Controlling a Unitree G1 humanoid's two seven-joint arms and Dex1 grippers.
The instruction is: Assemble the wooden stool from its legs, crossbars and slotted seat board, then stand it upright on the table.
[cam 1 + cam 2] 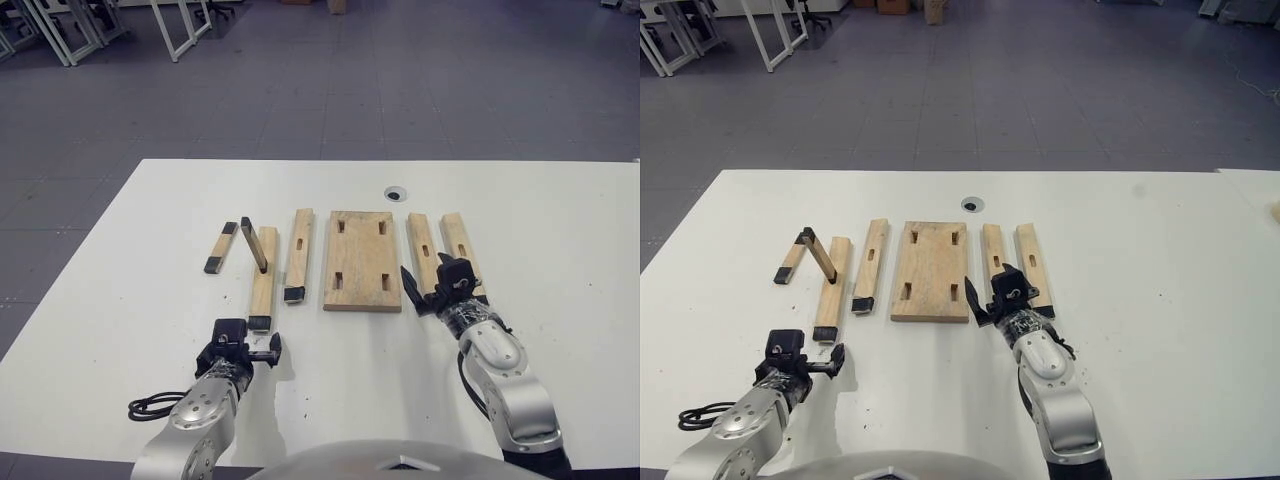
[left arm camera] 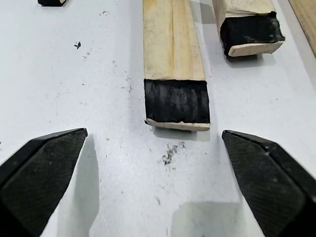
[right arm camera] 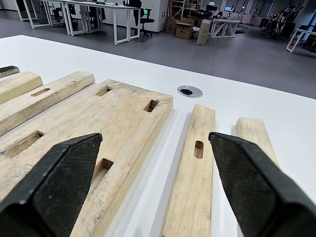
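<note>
The slotted seat board lies flat mid-table. Two legs lie to its right, and two black-tipped legs to its left. A short crossbar rests farther left, and a black-tipped crossbar stands up from the leftmost leg. My left gripper is open just short of that leg's black end, which lies between the fingers. My right gripper is open and raised above the near end of the inner right leg, beside the board.
A round cable hole sits in the white table behind the board. A black cable trails by my left forearm. Bare table surface lies right of the legs and along the front edge. Grey floor and desk frames lie beyond.
</note>
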